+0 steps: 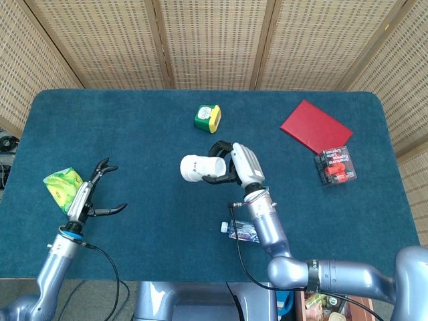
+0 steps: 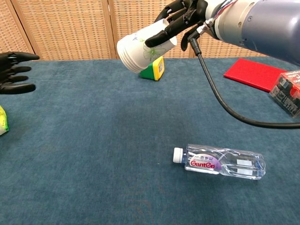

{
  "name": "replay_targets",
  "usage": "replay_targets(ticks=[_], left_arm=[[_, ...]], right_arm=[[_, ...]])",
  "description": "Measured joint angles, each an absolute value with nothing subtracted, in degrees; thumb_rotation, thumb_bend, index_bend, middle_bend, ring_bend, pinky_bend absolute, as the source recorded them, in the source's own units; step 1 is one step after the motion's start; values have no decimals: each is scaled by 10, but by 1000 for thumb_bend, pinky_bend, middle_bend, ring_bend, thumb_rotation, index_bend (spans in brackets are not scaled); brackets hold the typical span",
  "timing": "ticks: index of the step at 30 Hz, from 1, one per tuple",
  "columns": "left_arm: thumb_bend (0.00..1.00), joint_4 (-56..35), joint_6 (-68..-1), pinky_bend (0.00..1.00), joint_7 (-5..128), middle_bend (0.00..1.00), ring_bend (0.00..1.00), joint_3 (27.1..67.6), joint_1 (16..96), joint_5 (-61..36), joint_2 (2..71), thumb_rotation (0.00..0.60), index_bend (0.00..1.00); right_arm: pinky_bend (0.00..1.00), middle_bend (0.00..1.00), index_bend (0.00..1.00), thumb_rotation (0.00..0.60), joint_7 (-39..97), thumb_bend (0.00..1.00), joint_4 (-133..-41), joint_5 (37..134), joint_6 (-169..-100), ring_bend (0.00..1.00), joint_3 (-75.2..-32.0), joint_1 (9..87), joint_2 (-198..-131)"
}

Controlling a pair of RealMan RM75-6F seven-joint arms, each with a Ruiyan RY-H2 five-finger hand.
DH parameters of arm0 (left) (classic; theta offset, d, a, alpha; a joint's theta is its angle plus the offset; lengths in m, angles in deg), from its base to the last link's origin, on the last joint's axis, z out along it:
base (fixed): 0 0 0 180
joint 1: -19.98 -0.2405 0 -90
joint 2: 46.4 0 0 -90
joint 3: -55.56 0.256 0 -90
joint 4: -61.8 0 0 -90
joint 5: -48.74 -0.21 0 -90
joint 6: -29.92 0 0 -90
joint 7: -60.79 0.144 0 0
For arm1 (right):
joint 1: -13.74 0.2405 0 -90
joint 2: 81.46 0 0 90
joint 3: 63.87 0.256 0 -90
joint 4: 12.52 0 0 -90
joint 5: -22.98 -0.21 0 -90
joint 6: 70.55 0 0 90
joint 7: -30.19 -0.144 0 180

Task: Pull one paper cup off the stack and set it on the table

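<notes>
A stack of white paper cups [image 1: 200, 167] [image 2: 140, 49] with a green leaf print hangs above the table, lying sideways with its rims toward the left. My right hand [image 1: 235, 166] [image 2: 180, 21] grips the stack around its closed end. My left hand [image 1: 93, 194] [image 2: 14, 72] is raised at the left with its fingers spread and nothing in it, well apart from the cups.
A water bottle [image 2: 219, 162] [image 1: 241, 231] lies on the blue table near the front. A green and yellow block [image 1: 207, 118] [image 2: 153, 68] sits behind the cups. A red book [image 1: 314, 126] and a red-black packet [image 1: 336, 166] are at the right, a green-yellow bag [image 1: 61, 187] at the left.
</notes>
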State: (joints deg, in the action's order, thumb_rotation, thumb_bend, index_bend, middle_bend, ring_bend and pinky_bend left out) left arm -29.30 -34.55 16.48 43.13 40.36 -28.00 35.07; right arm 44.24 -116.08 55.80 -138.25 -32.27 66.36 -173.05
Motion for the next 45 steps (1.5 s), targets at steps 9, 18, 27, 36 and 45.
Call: replay_targets(ticks=[9,18,27,36,45], left_arm=[[175,-225,-303,0,17,0,0,404,452,-294,404,600,347],[175,-189,-285,0,-57,0,0,396,486,-309,432,600,413],[174,-162,-279,0,-66,0,0,390,513,-303,464,600,463],[274,-140,-264,0,-74,0,0,392,538,-313,471,600,464],[309,-130,-254,0,-82,0,0,402,562,-328,479,600,465]], right_arm=[[713,616,744,600,435,172,-1145,552,-1371,478,-319,670,-1729],[714,617,744,600,430,172,-1139,548,-1366,479,-320,674,-1726],[713,617,744,600,429,173,-1144,547,-1366,479,-324,676,-1725],[713,617,744,600,431,173,-1147,548,-1369,479,-327,679,-1725],[713,617,744,600,423,172,-1140,547,-1364,479,-332,677,-1725]])
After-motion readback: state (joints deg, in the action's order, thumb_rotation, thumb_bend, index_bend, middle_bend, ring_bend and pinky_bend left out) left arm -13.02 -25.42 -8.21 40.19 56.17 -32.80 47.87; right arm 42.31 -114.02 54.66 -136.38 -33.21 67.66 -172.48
